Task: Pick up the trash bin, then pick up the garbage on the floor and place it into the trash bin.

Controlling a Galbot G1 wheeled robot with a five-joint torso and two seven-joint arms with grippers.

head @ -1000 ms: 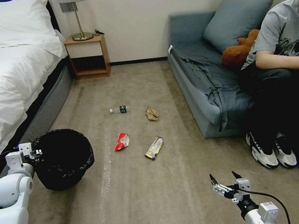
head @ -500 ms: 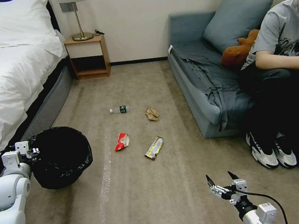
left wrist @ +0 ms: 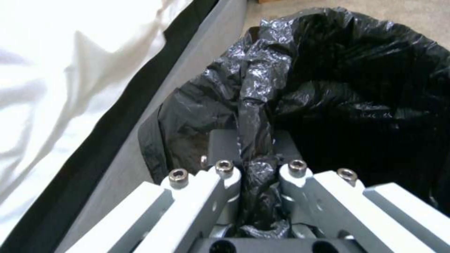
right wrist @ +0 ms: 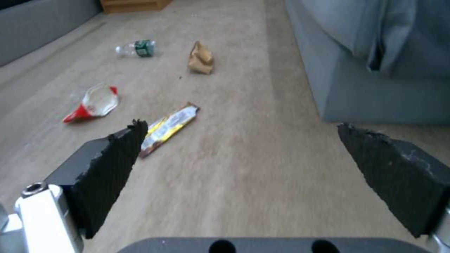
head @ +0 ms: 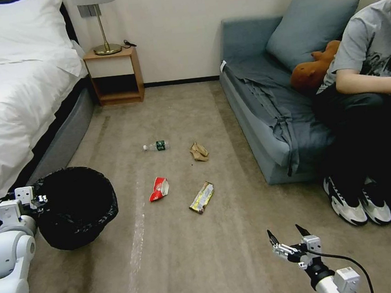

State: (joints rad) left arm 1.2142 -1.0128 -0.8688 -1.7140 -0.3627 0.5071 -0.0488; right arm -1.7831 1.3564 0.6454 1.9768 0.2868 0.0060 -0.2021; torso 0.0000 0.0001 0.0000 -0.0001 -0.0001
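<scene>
trash bin (head: pixel 75 207) rim pinched in left gripper (left wrist: pixel 255 168), inside dark; right gripper (head: pixel 286 236) fingers apart

1. The small round trash bin lined with crinkled black plastic bag (head: pixel 76 207) sits upright at about 9 o'clock of the litter, beside the bed, mouth open; a bunched fold of its liner (left wrist: pixel 253 140) stands up at the near rim.
2. The clear plastic bottle with green label (head: pixel 156 145) lies on its side at 11 o'clock of the group.
3. The crumpled brown paper (head: pixel 199 151) lies at 1 o'clock, near the bottle.
4. The red-and-white snack packet (head: pixel 159 189) lies flat at 8 o'clock.
5. The long gold-brown wrapper (head: pixel 202 197) lies slanted at 5 o'clock, near the packet.
</scene>
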